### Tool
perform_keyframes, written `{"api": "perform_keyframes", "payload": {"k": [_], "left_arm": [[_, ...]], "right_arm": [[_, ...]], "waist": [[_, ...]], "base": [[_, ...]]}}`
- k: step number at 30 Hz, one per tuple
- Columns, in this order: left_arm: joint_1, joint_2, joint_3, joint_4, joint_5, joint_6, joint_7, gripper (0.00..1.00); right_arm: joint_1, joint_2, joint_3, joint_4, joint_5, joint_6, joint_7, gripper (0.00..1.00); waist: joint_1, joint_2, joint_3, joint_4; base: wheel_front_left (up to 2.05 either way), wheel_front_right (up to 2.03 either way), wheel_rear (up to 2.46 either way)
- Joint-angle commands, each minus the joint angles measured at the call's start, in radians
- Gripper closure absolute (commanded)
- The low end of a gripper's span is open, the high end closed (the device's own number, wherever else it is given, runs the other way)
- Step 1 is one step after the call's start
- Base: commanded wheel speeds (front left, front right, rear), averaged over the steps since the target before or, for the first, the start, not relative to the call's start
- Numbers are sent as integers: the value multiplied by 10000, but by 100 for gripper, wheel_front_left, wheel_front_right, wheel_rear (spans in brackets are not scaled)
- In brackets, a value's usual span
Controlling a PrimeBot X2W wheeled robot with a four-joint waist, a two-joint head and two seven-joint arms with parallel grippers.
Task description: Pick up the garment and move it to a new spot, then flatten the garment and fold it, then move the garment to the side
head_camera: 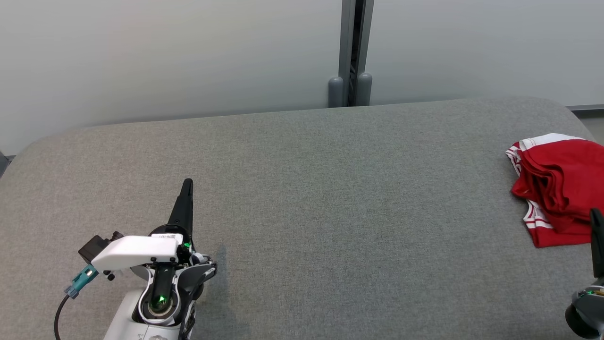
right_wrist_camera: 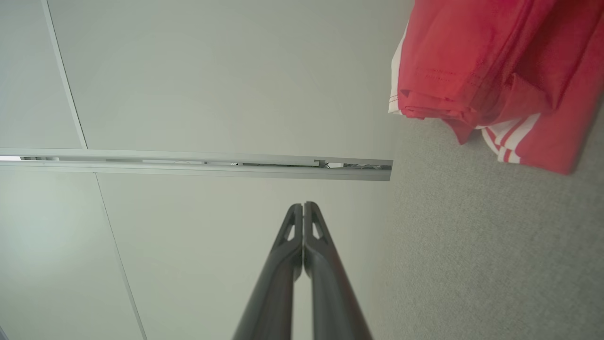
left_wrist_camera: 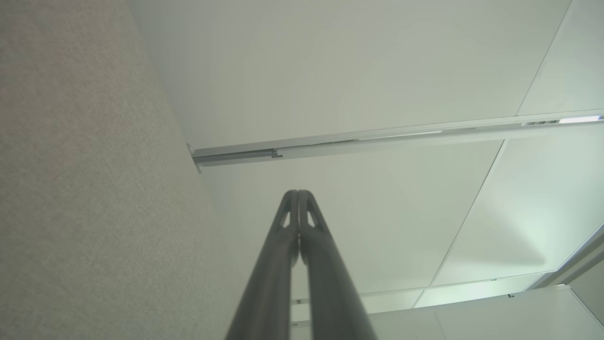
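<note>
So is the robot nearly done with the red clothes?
Looks nearly done. The red garment with white stripes lies in a folded bundle at the right edge of the grey fabric table, apparently already moved aside. Nothing is in hand: left fingers and right fingers are shut and empty. Little seems left.

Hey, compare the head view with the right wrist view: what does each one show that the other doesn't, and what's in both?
Head view adds: the left gripper, jaws shut, over the left part of the grey table, far from the garment. Right wrist view adds: a close look at the right gripper, jaws pressed together, and the stitching along the garment's hem. Both share: the bunched red garment with white stripes, the table and the wall rail.
</note>
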Motion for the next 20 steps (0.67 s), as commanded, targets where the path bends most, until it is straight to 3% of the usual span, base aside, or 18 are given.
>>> {"api": "perform_keyframes", "payload": {"k": [1, 20], "left_arm": [[-172, 58, 13, 8, -46, -30, 3, 100], [-172, 58, 12, 6, -45, -30, 3, 100]], "right_arm": [[-72, -84, 10, 19, 40, -1, -3, 100], [-69, -89, 18, 20, 49, -1, -12, 100]], "waist": [[0, 0, 0, 0], [0, 0, 0, 0]], "base": [[0, 0, 0], [0, 0, 0]]}}
